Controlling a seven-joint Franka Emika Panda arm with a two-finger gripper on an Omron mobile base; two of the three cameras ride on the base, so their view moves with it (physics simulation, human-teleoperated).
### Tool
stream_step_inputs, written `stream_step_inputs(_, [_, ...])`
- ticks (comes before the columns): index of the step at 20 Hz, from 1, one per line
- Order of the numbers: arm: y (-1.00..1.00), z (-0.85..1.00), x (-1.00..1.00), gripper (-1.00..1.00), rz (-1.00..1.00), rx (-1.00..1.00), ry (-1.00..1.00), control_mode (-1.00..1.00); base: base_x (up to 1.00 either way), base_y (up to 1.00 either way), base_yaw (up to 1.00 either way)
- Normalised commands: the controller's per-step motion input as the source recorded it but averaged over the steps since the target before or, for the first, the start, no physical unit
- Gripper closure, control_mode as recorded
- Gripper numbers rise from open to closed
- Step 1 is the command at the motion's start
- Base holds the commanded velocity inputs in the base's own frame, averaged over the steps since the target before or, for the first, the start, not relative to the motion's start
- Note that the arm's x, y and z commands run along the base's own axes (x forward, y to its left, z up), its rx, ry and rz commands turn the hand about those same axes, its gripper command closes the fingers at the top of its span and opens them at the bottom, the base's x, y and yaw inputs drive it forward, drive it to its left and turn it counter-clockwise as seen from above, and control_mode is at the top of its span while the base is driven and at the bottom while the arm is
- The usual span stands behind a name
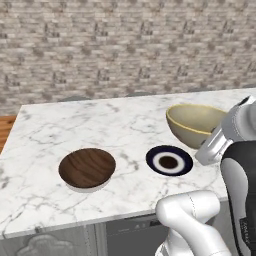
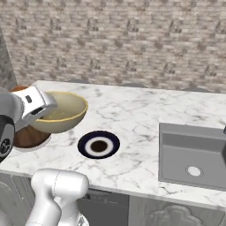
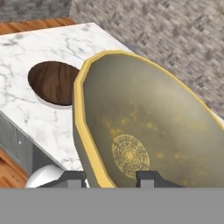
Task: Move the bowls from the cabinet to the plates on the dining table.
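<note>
My gripper [image 1: 204,144] [image 2: 47,112] [image 3: 112,178] is shut on the rim of the pale yellow-olive bowl [image 1: 192,122] [image 2: 64,110] [image 3: 144,131]. The bowl hangs tilted above the white marble dining table [image 1: 100,125] [image 2: 132,114] [image 3: 26,48]. The dark navy plate [image 1: 169,161] [image 2: 98,144] lies bare on the table, just in front of and below the held bowl. Further left, the dark brown wood-grain bowl [image 1: 87,167] [image 2: 28,137] [image 3: 52,81] rests on a pale whitish plate [image 1: 87,189] [image 3: 52,104]. The cabinet is in view.
A grey sink [image 2: 194,154] is sunk into the marble top at the right. A brick wall [image 1: 125,45] runs behind the table. Wooden floor [image 1: 5,127] shows past the table's left end. Grey cabinet fronts [image 1: 120,235] lie under the near edge.
</note>
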Motion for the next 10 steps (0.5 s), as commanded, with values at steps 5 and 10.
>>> stream_step_inputs(5, [0.0, -0.27, 0.35, 1.0, -0.01, -0.03, 0.03, -1.0, 0.0, 0.0, 0.0])
stream_step_inputs(10, [-0.02, -0.39, 0.23, 1.0, 0.0, -0.01, 0.0, -1.0, 0.0, 0.0, 0.0])
